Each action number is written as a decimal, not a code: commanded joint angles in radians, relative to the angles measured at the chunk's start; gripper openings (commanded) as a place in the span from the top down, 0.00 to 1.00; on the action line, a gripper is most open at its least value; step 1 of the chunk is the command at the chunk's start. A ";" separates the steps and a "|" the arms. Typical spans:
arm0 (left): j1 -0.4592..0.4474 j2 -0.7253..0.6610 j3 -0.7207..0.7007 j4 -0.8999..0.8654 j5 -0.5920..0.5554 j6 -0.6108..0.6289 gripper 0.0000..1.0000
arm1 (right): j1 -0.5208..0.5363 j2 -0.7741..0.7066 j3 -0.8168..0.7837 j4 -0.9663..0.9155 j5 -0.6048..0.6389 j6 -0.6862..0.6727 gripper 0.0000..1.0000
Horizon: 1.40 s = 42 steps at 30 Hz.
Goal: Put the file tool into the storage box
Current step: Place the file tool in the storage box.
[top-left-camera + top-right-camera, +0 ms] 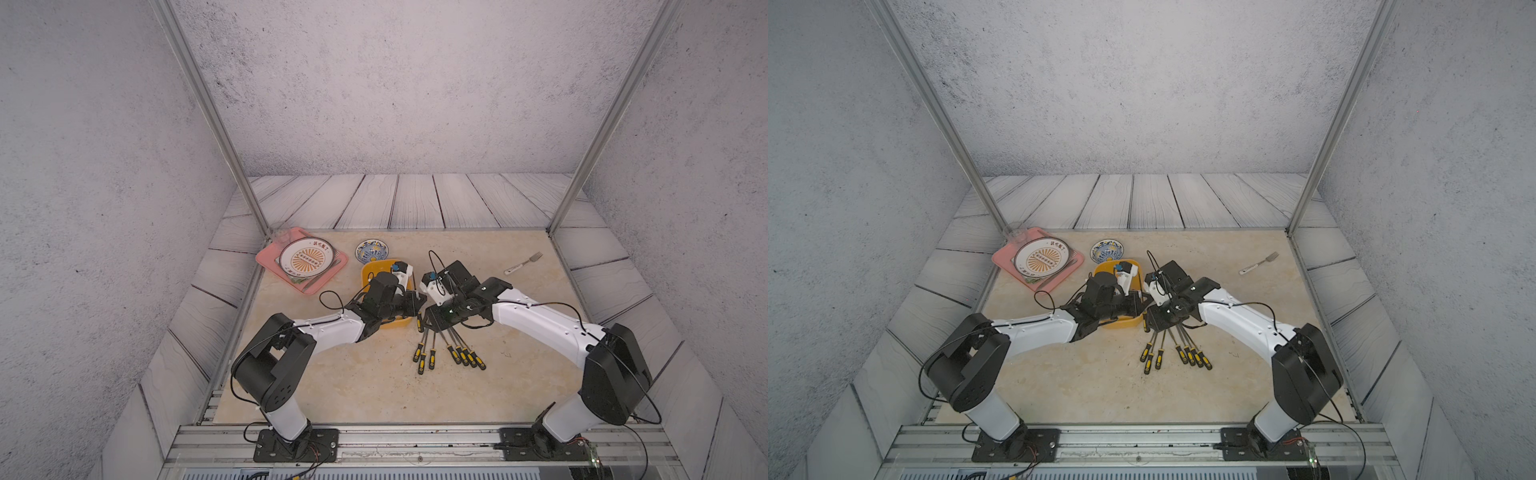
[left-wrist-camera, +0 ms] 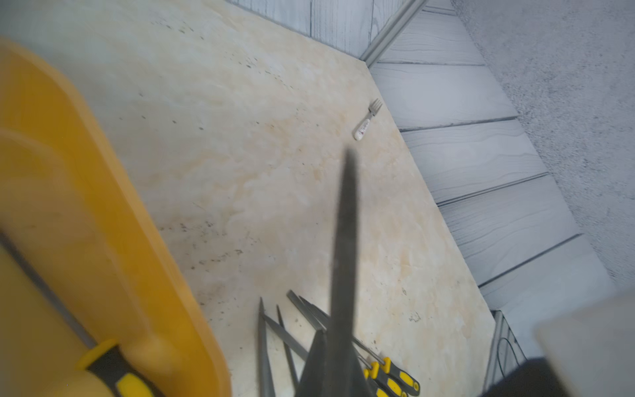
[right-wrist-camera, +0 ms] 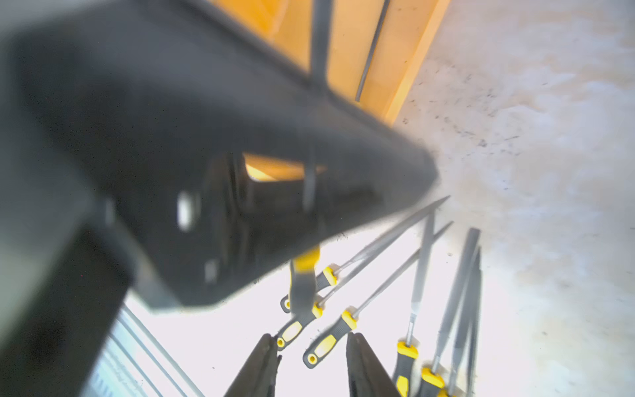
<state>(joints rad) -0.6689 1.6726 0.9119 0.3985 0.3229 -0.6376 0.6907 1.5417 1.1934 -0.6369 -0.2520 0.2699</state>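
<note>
yellow storage box [image 1: 392, 325] lies partly under the left gripper [image 1: 417, 302] in both top views. the right gripper [image 1: 432, 318] is just beside it, above the loose files [image 1: 451, 351].

left wrist: jaws clamped on the file tool [image 2: 345, 240] by its grey blade, box alongside, a stored file [image 2: 113, 367] already inside.

right wrist: jaws parted and empty; the held handle seems to dangle ahead, blurred.

held by slim steel, the tool could swivel or slip and land outside the box.

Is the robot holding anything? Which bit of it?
The left gripper pinches one file by its metal blade, just above the handle. The right gripper is open, holding nothing.
</note>
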 commanded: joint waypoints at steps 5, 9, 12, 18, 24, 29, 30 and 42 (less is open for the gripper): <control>0.103 -0.001 0.112 -0.076 -0.193 0.115 1.00 | 0.001 -0.087 -0.061 0.035 0.063 0.000 0.61; 0.111 0.068 0.151 -0.169 -0.234 0.164 1.00 | 0.001 -0.092 -0.072 0.032 0.080 -0.005 0.61; 0.111 0.113 0.165 -0.235 -0.235 0.147 1.00 | 0.001 -0.078 -0.071 0.023 0.100 -0.013 0.61; 0.109 0.158 0.150 -0.246 -0.218 0.120 0.81 | 0.001 -0.005 -0.041 -0.027 0.101 -0.025 0.61; 0.109 0.167 0.136 -0.247 -0.222 0.118 0.64 | 0.001 0.098 -0.031 -0.104 0.069 -0.033 0.60; 0.109 0.146 0.130 -0.247 -0.211 0.114 0.58 | 0.002 0.138 -0.064 -0.128 0.032 -0.032 0.55; 0.109 0.133 0.128 -0.246 -0.212 0.113 0.58 | 0.003 0.142 -0.073 -0.123 0.017 -0.032 0.54; 0.106 -0.048 -0.040 -0.207 -0.218 0.062 0.57 | 0.022 0.257 -0.026 -0.140 -0.072 -0.046 0.52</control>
<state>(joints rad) -0.5587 1.6577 0.9134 0.1764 0.1184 -0.5583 0.7017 1.7679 1.1366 -0.7437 -0.2909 0.2325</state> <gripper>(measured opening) 0.431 0.483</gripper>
